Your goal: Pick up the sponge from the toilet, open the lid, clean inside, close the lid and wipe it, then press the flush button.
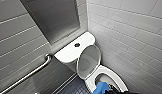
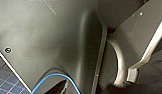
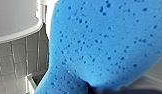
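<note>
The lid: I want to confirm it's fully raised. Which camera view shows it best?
The head view: the lid stands raised, greyish underside in full sight. The right wrist view has the sponge up close, beside a white curved edge that may be the lid. The left wrist view offers robot housing.

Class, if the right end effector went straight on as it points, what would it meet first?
Probably the toilet bowl: the right end effector holds the sponge over its opening; depth unclear.
</note>
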Controlling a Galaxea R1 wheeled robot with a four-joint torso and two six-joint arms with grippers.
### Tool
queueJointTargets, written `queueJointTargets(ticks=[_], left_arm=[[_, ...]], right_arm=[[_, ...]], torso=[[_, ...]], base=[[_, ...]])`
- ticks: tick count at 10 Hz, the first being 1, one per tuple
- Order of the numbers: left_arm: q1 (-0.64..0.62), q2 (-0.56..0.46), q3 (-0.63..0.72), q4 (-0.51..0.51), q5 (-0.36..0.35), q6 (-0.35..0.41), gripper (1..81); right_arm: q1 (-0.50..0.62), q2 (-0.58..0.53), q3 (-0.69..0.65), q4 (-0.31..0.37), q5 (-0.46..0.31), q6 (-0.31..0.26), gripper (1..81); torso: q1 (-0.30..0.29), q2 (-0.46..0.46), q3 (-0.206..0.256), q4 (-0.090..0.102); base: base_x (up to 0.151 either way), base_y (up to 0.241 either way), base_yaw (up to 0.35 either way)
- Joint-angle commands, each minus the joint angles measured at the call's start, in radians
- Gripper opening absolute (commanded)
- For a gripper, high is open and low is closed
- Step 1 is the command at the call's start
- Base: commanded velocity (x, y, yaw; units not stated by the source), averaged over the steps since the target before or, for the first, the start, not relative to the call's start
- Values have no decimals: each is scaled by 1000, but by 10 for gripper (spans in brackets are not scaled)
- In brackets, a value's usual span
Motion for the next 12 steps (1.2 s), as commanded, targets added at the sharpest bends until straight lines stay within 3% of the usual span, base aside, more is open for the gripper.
queueJointTargets(ticks=[1,12], left_arm=[[26,-4,0,3,78,2,811],[26,-4,0,5,76,3,811]], right_arm=[[47,-80,77,-25,-109,1,10],[-42,-382,275,-79,-105,1,10]], torso=[[0,0,0,0],[0,0,0,0]], base=[[0,0,0],[0,0,0]])
